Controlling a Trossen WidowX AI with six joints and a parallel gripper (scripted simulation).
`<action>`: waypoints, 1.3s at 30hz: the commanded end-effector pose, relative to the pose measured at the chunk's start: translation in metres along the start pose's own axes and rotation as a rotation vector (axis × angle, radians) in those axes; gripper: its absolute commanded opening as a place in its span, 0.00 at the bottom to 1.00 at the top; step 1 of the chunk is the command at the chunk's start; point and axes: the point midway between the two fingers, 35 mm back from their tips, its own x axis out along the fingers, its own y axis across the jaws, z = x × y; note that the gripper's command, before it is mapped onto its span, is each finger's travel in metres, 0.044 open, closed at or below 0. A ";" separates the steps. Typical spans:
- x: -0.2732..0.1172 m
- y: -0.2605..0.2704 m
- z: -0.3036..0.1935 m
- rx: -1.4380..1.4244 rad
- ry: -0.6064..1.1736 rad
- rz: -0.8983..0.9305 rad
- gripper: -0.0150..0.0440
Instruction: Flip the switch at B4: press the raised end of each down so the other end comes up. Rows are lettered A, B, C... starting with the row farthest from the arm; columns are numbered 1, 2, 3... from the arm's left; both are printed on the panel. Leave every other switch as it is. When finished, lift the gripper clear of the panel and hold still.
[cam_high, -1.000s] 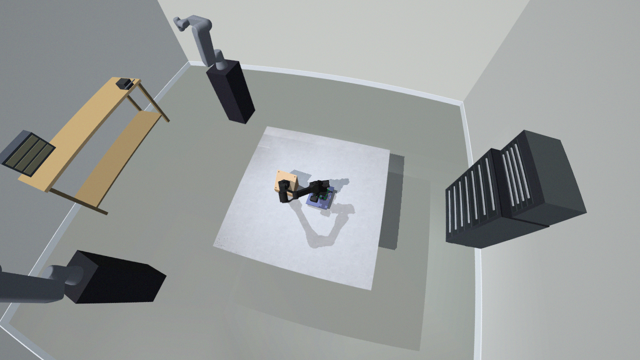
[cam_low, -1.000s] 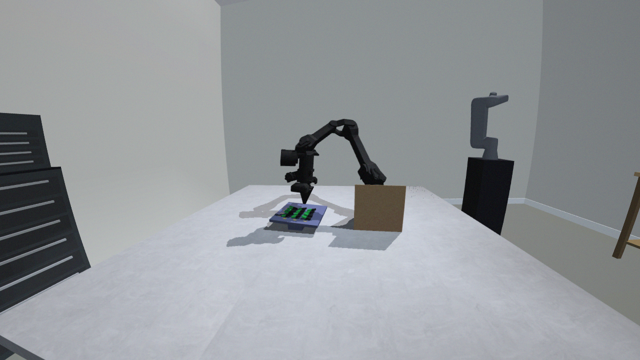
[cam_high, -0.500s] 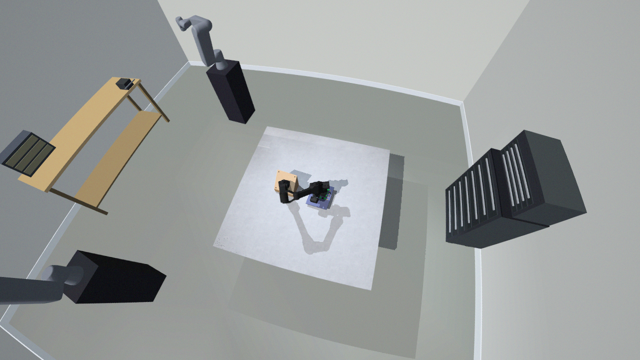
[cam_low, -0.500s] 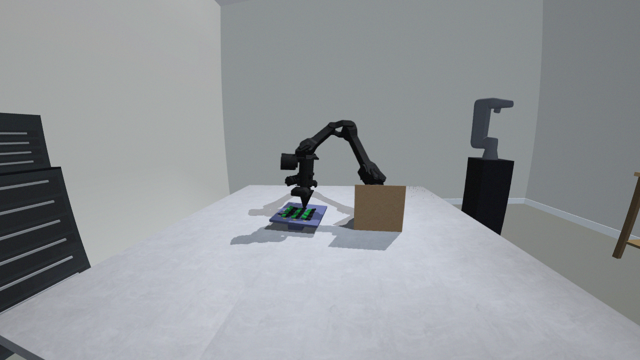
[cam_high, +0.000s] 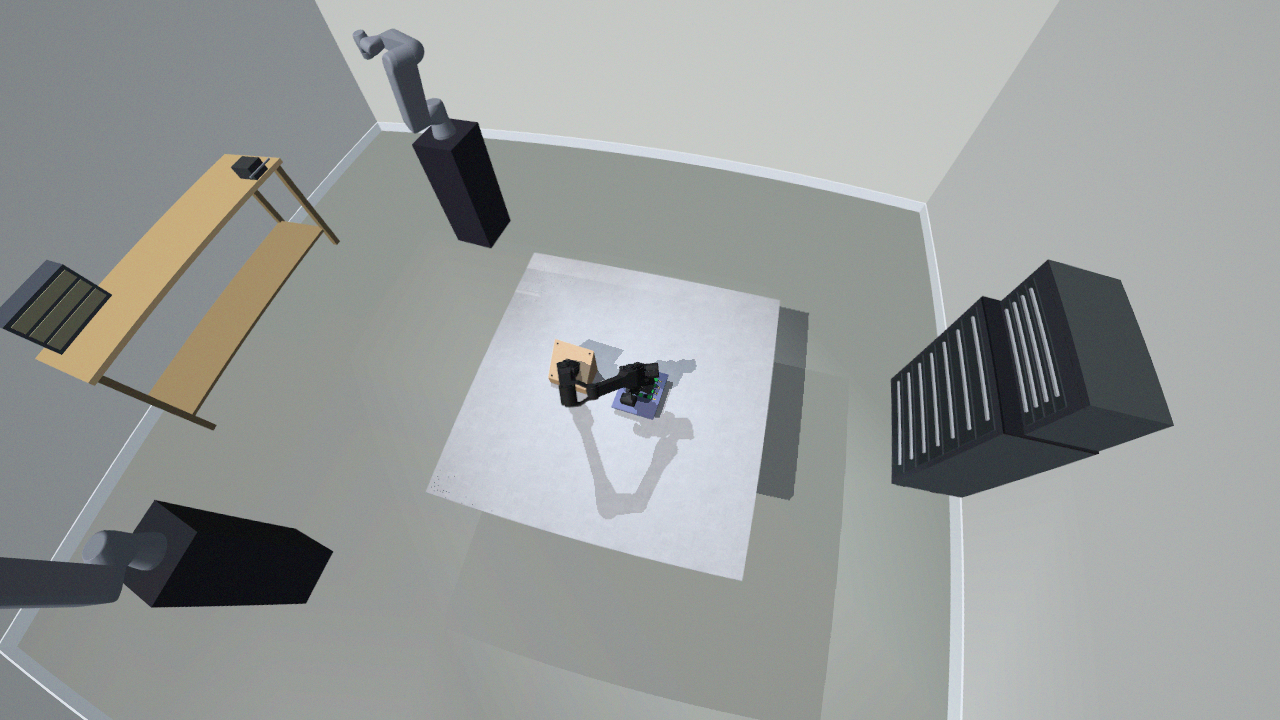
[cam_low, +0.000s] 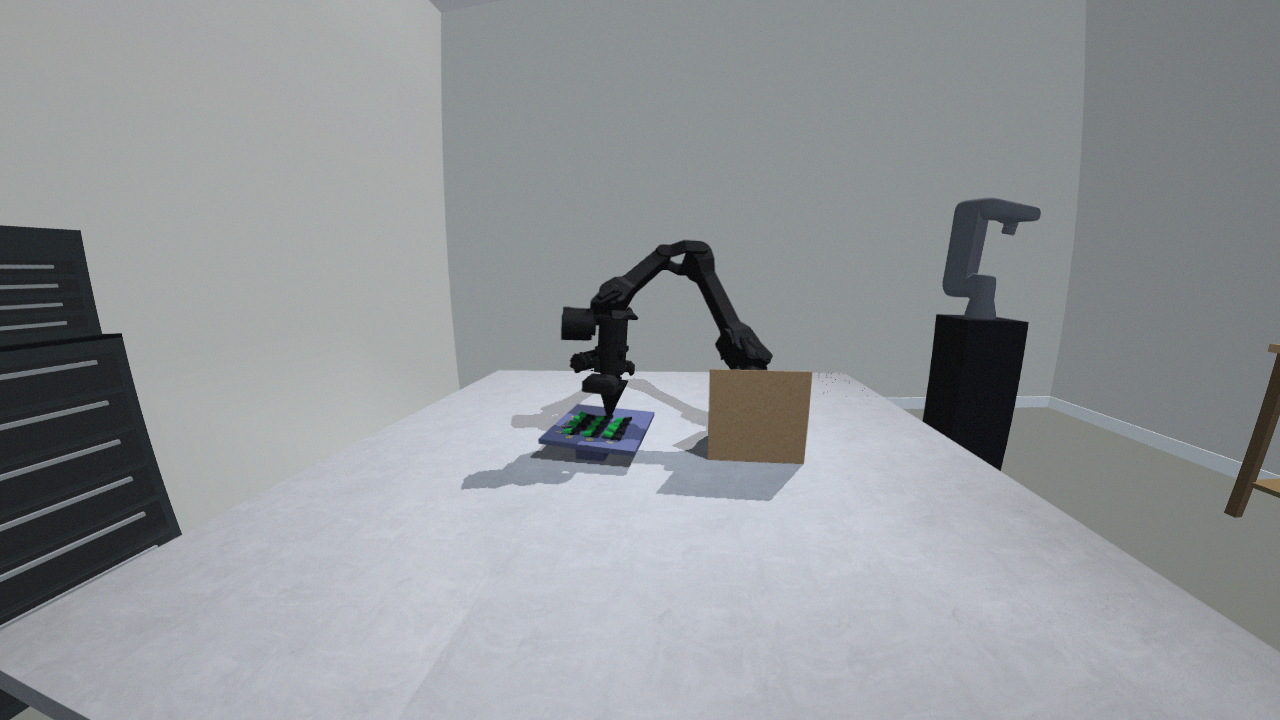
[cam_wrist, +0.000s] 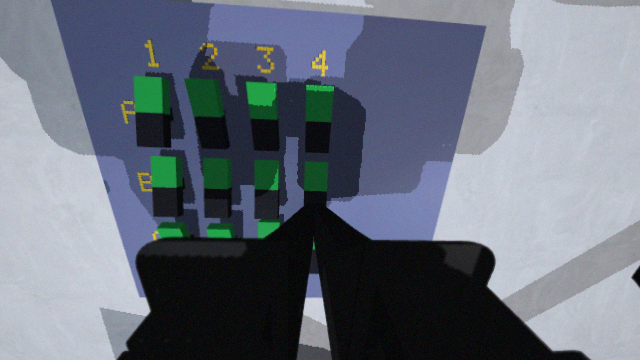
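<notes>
The blue switch panel (cam_high: 633, 411) (cam_low: 640, 428) (cam_wrist: 400, 220) carries green-and-black rocker switches, with printed numbers and letters in yellow. The switch at B4 (cam_wrist: 316, 176) shows its green half on the far side; its black half is partly covered by the fingertips. The switch at A4 (cam_wrist: 319, 106) lies beyond it, and the switch at B3 (cam_wrist: 266, 175) is to its left. My gripper (cam_low: 610, 414) (cam_wrist: 314, 210) is shut and empty, pointing down, its tips at the black near end of B4. Whether the tips touch it cannot be told. The fingers hide most of row C.
A tan block (cam_high: 572, 357) (cam_low: 759, 416) stands on the table (cam_high: 537, 465) (cam_low: 626, 582) under the arm's base, beside the panel. Dark drawer cabinets, a wooden bench (cam_high: 170, 259) and two grey arms on black pedestals stand around the room.
</notes>
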 end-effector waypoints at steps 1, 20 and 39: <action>0.001 0.000 0.000 -0.004 -0.002 -0.004 0.25; 0.003 -0.001 0.000 -0.004 -0.002 -0.004 0.25; 0.006 -0.001 0.000 -0.004 -0.002 -0.005 0.25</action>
